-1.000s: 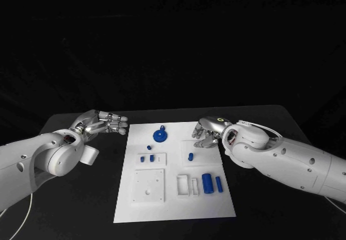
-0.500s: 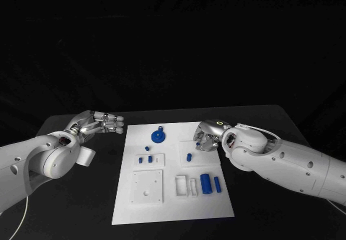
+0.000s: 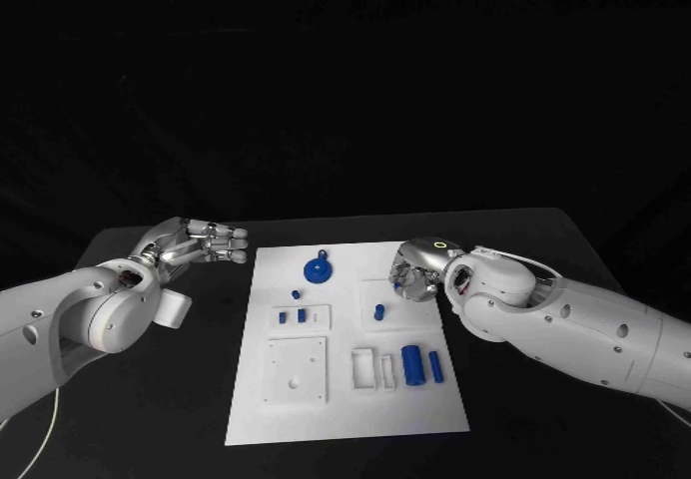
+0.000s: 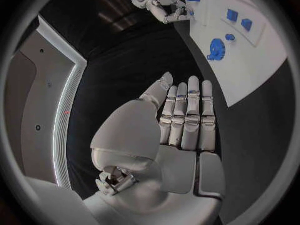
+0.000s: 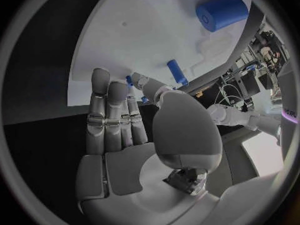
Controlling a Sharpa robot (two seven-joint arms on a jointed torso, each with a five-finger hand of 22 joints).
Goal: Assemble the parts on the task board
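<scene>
The white task board point(image 3: 345, 409) lies in the middle of the black table. On it are a blue gear-like disc point(image 3: 317, 269), several small blue pegs such as one at the board's middle point(image 3: 380, 311), and a thick blue cylinder point(image 3: 413, 364) beside a thin blue rod point(image 3: 435, 367). My right hand point(image 3: 413, 271) hovers over the board's far right part, fingers curled closed on a small blue peg; beyond them lie the cylinder point(image 5: 222, 12) and a peg point(image 5: 177, 71). My left hand point(image 3: 202, 244) is off the board's far left corner, fingers straight, holding nothing point(image 4: 184, 117).
A raised white square plate point(image 3: 297, 369) and small white frames point(image 3: 373, 367) stand on the near half of the board. Bare black table point(image 3: 159, 419) surrounds the board on all sides. The left wrist view shows the gear point(image 4: 216, 49) and my right hand point(image 4: 164, 7) farther off.
My left hand has drawn slightly to the left, away from the board. My right hand has shifted a little down and towards the board's right edge. The parts have not moved.
</scene>
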